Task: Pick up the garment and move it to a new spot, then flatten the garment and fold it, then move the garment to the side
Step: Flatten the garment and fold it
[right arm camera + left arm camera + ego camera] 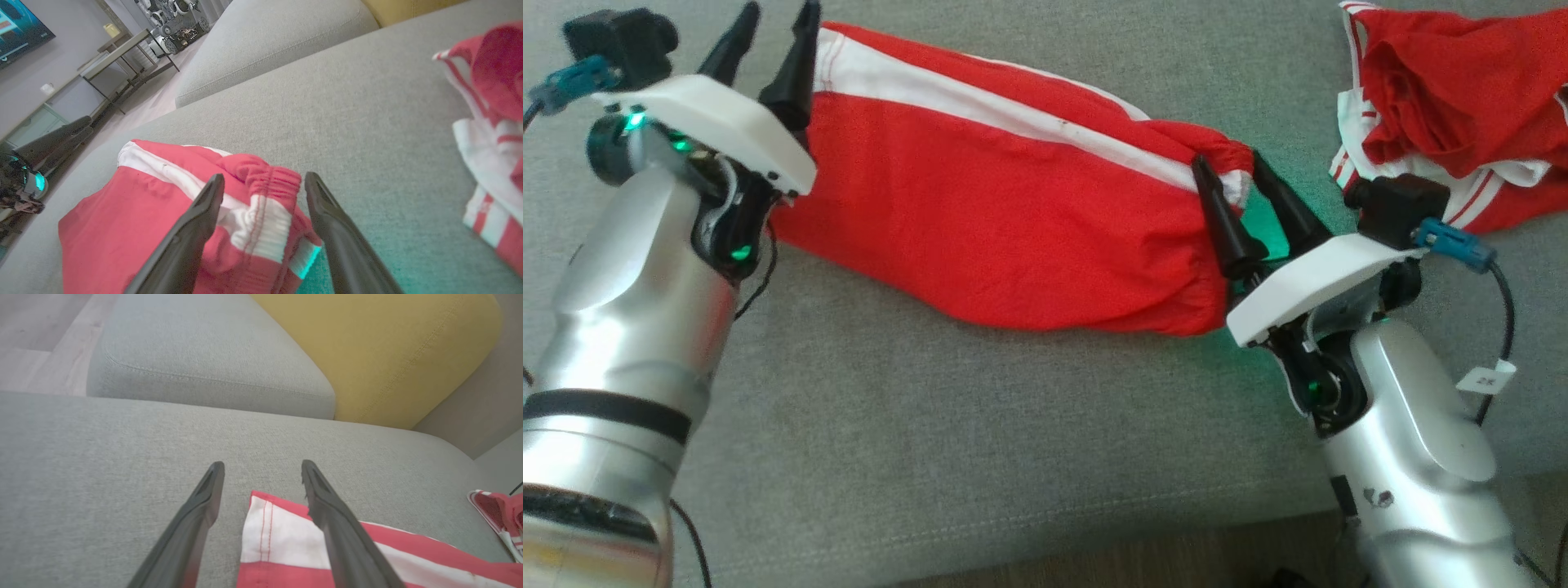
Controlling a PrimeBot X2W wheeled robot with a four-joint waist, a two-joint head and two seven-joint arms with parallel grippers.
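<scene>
The garment [1013,212] is a pair of red shorts with a white side stripe, lying folded and fairly flat across the grey sofa seat [931,425]. My left gripper [780,11] is open at the shorts' left hem end. In the left wrist view its fingers [262,464] are spread over the white hem corner [278,539] without pinching it. My right gripper [1228,159] is open at the gathered waistband end. In the right wrist view the bunched waistband [265,212] lies between the spread fingers [264,176], loose.
A second red and white garment [1445,106] lies crumpled at the back right of the seat, close to my right wrist. A yellow cushion [388,355] and another grey cushion [204,363] sit beyond the far edge of the seat. The sofa's front edge [1094,531] runs along the bottom.
</scene>
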